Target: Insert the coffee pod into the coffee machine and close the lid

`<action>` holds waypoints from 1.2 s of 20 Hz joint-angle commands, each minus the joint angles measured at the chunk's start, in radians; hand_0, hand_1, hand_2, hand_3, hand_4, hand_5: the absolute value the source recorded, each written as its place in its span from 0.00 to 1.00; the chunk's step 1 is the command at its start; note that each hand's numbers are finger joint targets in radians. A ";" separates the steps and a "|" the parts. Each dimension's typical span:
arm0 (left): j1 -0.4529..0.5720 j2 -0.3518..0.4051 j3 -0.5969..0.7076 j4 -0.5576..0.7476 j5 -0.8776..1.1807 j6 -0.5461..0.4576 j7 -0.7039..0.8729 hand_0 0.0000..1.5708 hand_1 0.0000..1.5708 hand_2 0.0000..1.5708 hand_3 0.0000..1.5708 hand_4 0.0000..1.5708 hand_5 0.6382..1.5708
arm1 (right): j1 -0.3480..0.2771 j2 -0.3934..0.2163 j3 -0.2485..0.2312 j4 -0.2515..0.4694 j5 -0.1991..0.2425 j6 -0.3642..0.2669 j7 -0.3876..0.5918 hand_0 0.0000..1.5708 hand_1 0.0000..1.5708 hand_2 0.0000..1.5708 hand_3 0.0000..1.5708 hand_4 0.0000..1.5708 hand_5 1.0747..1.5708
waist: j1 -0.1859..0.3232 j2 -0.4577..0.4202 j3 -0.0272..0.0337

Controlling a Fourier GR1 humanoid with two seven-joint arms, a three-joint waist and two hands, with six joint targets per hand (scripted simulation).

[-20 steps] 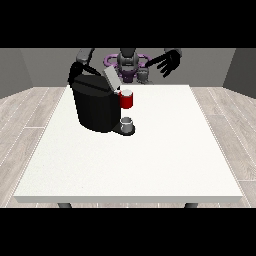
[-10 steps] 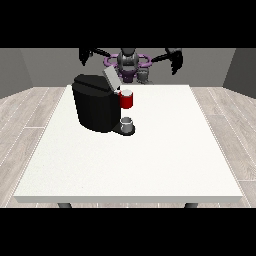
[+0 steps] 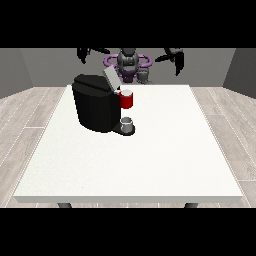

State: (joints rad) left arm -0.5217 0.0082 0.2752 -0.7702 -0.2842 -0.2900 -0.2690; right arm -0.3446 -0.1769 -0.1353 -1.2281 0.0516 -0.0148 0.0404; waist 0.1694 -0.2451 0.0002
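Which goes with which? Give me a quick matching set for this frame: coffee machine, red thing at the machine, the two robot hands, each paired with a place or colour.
Column 1:
1. coffee machine
2. red thing at the machine
3. robot hand at the view's left
4. robot hand at the view's right

Column 2:
A. raised, above the table's right far corner
B. black, on the table's left half
C. raised, above the machine
D. on the machine's front

Pairs: 1-B, 2-D, 3-C, 4-A

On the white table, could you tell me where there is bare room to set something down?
The table is bare right of the coffee machine and along the near edge. It is crowded only at the machine's front, by the red thing and grey thing.
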 commanded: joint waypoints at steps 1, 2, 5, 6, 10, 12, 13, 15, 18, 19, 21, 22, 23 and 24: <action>0.060 0.017 -0.008 -0.103 0.042 -0.040 0.014 0.00 0.00 0.00 0.00 0.23 1.00 | -0.054 -0.010 -0.024 0.011 -0.037 0.014 0.084 0.00 0.00 0.00 0.00 0.11 1.00 | 0.016 0.020 0.0000; 0.054 -0.007 -0.032 -0.121 0.031 -0.021 -0.009 0.00 0.00 0.00 0.00 0.25 1.00 | -0.089 -0.017 -0.047 0.039 -0.045 0.009 0.021 0.00 0.00 0.00 0.00 0.00 1.00 | 0.029 0.090 0.0001; 0.031 -0.008 -0.046 -0.163 0.057 0.011 0.032 0.00 0.00 0.00 0.00 0.23 1.00 | -0.112 -0.030 -0.106 0.081 -0.135 0.066 0.013 0.00 0.00 0.00 0.00 0.12 1.00 | 0.033 0.125 0.0004; 0.036 -0.008 -0.078 -0.196 0.097 -0.010 0.075 0.00 0.00 0.00 0.00 0.24 1.00 | -0.116 0.012 -0.081 0.123 -0.081 -0.008 -0.004 0.00 0.00 0.00 0.00 0.06 1.00 | 0.082 0.115 0.0005; 0.127 -0.008 -0.081 -0.291 0.085 0.050 0.051 0.00 0.00 0.00 0.00 0.23 1.00 | -0.151 0.016 -0.052 0.099 -0.102 0.020 0.047 0.00 0.00 0.00 0.00 0.11 1.00 | -0.004 0.150 -0.0001; 0.166 0.043 -0.066 -0.339 0.107 -0.013 0.092 0.00 0.00 0.00 0.00 0.22 1.00 | -0.173 0.010 -0.056 0.104 -0.122 0.027 0.104 0.00 0.00 0.00 0.00 0.04 1.00 | 0.007 0.130 -0.0001; 0.149 -0.008 -0.149 -0.405 0.143 0.024 0.191 0.00 0.00 0.00 0.00 0.21 1.00 | -0.161 -0.028 -0.085 0.184 -0.114 0.039 0.063 0.00 0.00 0.00 0.00 0.04 1.00 | 0.055 0.117 0.0003; 0.183 0.013 -0.107 -0.388 0.121 0.004 0.099 0.00 0.00 0.00 0.00 0.17 1.00 | -0.230 0.041 -0.024 0.134 -0.073 -0.039 0.113 0.00 0.00 0.00 0.00 0.00 1.00 | 0.029 0.158 -0.0003; 0.220 0.008 -0.129 -0.503 0.134 0.023 0.140 0.00 0.00 0.00 0.00 0.24 1.00 | -0.223 0.013 -0.032 0.176 -0.094 0.020 0.075 0.00 0.00 0.00 0.00 0.00 1.00 | 0.018 0.183 0.0000; 0.169 -0.008 -0.153 -0.552 0.142 0.003 0.212 0.00 0.00 0.00 0.00 0.22 1.00 | -0.218 -0.046 -0.093 0.229 -0.125 0.067 -0.019 0.00 0.00 0.00 0.00 0.00 1.00 | 0.073 0.210 0.0005; 0.260 0.029 -0.139 -0.527 0.144 -0.013 0.108 0.00 0.00 0.00 0.00 0.22 1.00 | -0.250 0.026 -0.025 0.202 -0.078 0.002 0.024 0.00 0.00 0.00 0.00 0.00 1.00 | 0.036 0.228 -0.0001; 0.241 0.024 -0.143 -0.612 0.176 -0.026 0.215 0.00 0.00 0.00 0.00 0.23 1.00 | -0.253 -0.031 -0.068 0.230 -0.106 0.045 -0.002 0.00 0.00 0.00 0.00 0.00 1.00 | 0.055 0.202 0.0002; 0.202 0.011 -0.143 -0.594 0.165 0.014 0.227 0.00 0.00 0.00 0.00 0.23 1.00 | -0.277 -0.022 -0.048 0.243 -0.091 0.046 -0.017 0.00 0.00 0.00 0.00 0.00 1.00 | 0.035 0.254 0.0001; 0.264 0.025 -0.135 -0.604 0.156 0.022 0.160 0.00 0.00 0.00 0.00 0.24 1.00 | -0.238 0.009 -0.020 0.238 -0.065 0.026 -0.048 0.00 0.00 0.00 0.00 0.00 1.00 | 0.030 0.247 0.0000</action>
State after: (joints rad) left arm -0.2965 0.0238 0.1415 -1.3109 -0.1358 -0.2844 -0.1069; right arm -0.5816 -0.1812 -0.1786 -1.0235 -0.0376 0.0147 0.0450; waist 0.2051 -0.0319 -0.0011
